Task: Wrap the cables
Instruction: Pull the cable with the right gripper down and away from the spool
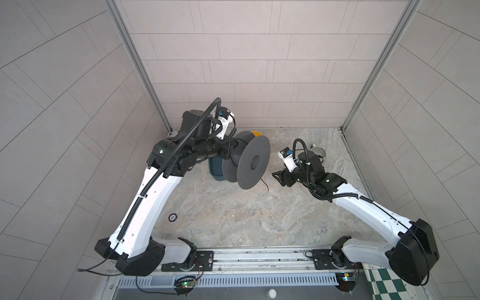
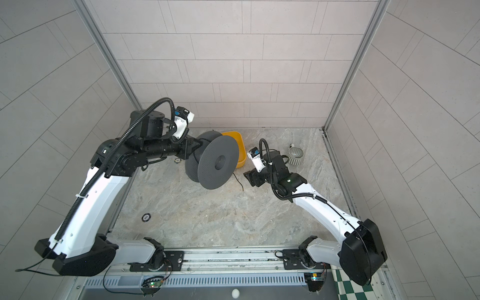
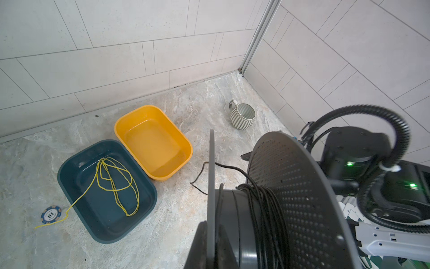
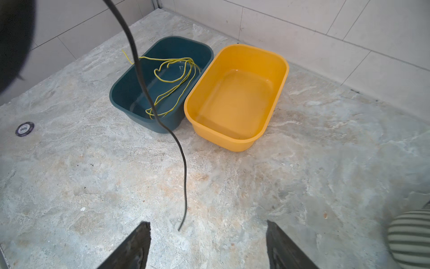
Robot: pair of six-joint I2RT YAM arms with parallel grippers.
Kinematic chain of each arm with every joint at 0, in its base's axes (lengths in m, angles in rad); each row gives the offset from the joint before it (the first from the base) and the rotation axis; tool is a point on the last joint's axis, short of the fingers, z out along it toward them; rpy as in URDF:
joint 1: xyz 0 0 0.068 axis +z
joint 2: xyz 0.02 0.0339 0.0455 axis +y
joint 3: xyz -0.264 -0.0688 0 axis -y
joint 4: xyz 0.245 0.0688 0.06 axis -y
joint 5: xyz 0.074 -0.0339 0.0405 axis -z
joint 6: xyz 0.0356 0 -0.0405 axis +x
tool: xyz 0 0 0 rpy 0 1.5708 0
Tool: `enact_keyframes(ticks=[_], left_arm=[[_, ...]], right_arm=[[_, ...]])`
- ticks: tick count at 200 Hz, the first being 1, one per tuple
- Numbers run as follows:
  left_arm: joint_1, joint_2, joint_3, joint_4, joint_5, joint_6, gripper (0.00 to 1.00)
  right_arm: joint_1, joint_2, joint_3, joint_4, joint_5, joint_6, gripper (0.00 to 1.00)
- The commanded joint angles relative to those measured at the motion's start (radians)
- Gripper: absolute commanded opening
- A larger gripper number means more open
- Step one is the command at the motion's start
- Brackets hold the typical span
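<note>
A blue and orange poker chip (image 3: 51,214) bears the number 10 on its white centre. It lies on the desk (image 3: 209,97) toward the back-left corner, just beside the dark green tub (image 3: 69,172).

A black and white poker chip (image 4: 24,128) bears 500, seen upside down in the right wrist view. In both top views it lies near the desk's left edge (image 1: 173,217) (image 2: 146,217), and there the number is too small to read.

The rim lettering on both chips cannot be read. The print on the white camera housing (image 1: 225,120) of the left arm is blurred.
</note>
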Motion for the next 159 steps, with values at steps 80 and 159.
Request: enact_keyframes(ticks=[80,159], left_arm=[[0.003,-0.059,0.041,0.098,0.049,0.005,0.0],[0.002,-0.059,0.042,0.104,0.05,0.011,0.0]], right_arm=[[-0.005,0.186,-0.024,0.194,-0.242,-0.01,0.66],[-0.005,0.349,0.07,0.169,-0.371,0.0,0.56]])
